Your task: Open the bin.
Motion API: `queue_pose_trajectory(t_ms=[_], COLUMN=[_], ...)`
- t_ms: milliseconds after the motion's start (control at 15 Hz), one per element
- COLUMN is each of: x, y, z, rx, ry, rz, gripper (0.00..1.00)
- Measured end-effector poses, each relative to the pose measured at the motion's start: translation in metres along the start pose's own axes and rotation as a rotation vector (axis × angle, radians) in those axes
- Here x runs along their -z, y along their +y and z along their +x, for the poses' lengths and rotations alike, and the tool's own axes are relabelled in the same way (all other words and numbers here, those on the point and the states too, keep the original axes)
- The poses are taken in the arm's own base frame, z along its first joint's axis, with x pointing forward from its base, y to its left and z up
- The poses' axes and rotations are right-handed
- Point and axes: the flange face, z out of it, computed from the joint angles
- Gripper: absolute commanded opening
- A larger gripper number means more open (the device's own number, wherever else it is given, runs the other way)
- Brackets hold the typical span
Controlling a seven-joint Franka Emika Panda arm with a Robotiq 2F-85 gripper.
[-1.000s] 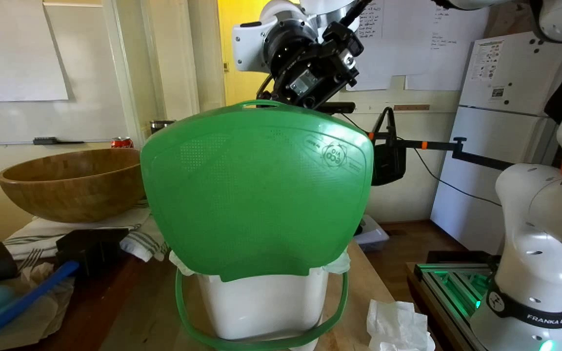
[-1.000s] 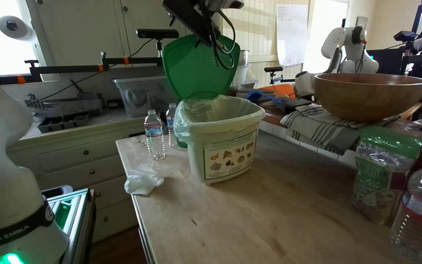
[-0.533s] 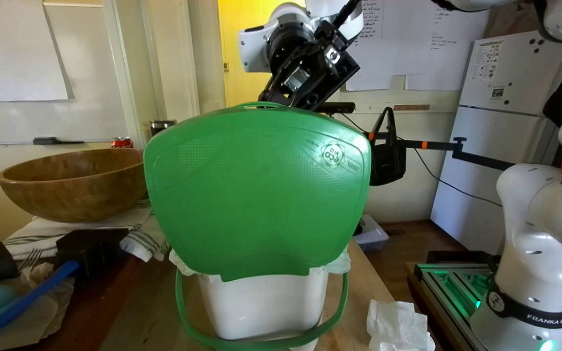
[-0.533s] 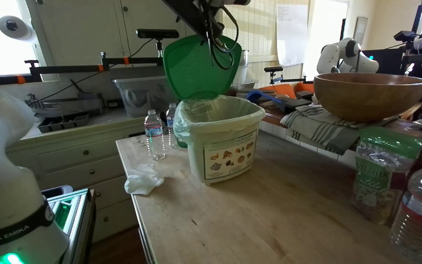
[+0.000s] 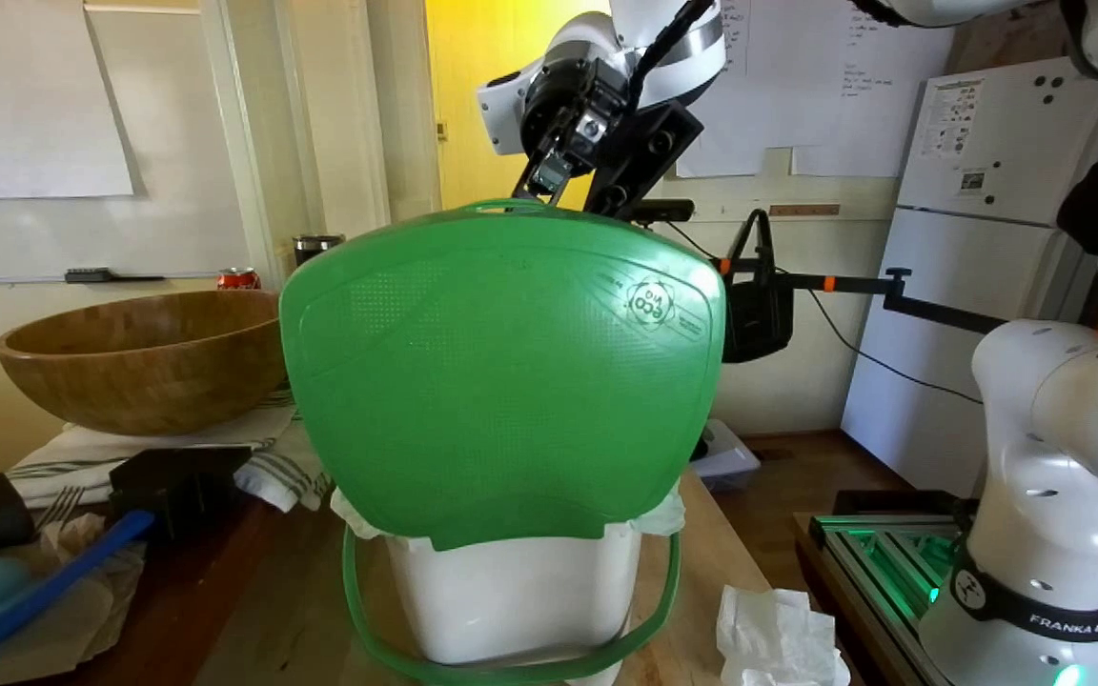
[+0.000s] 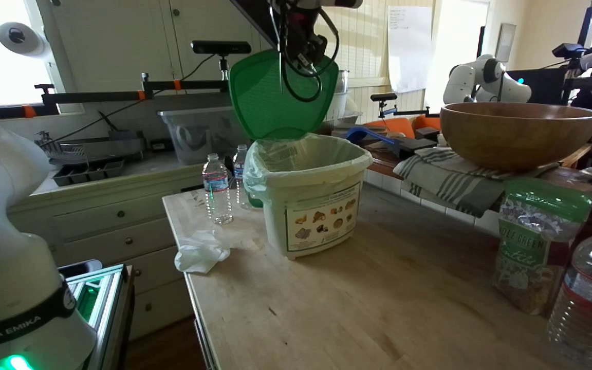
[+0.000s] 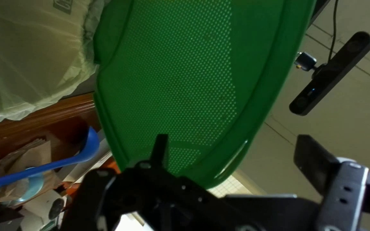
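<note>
Your gripper [image 7: 232,144] has rolled over the last half second, enough that in an exterior view a sliver of the yellow door [image 5: 487,43] shows through it, while the lid [image 5: 501,372] stands practically where it stood. The gripper's fingers [image 7: 310,158] are spread wide and seem to hold nothing. Whether one touches the lid you can't tell, since the lid's top edge hides the tips in that view. The bin [image 6: 278,221] stands upright on the wooden worktop [image 6: 388,303], lid swung up behind its mouth. On that evidence your task looks done, or as good as done.

You have the gripper on the lid's inner side, near the edge away from the hinge. That is probably deliberate: pushing there gives you the most leverage, and needs no grasp. The pale liner [image 6: 259,169] is folded down over the rim, likely so that it won't slide in, and it leaves the mouth free. The wooden bowl [image 6: 519,139] sits on a striped towel [image 6: 445,180], perhaps to protect the surface, seemingly out of the lid's swing.

What remains is to learn whether the lid rests back far enough to stay up alone; you can't judge its lean surely from here. Draw away slowly without hooking the edge, or the lid may follow you down.
</note>
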Motion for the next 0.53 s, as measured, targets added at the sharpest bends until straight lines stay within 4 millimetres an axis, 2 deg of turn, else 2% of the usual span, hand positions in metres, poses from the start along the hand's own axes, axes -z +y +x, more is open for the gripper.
queue_pose_trajectory(t_ms=[333, 533], x=[0.021, 0.039], y=[0.01, 0.018], z=[-0.006, -0.016], rx=[-0.1, -0.158], ry=[0.094, 0.151], rz=[-0.092, -0.132], gripper=[1.0, 1.0])
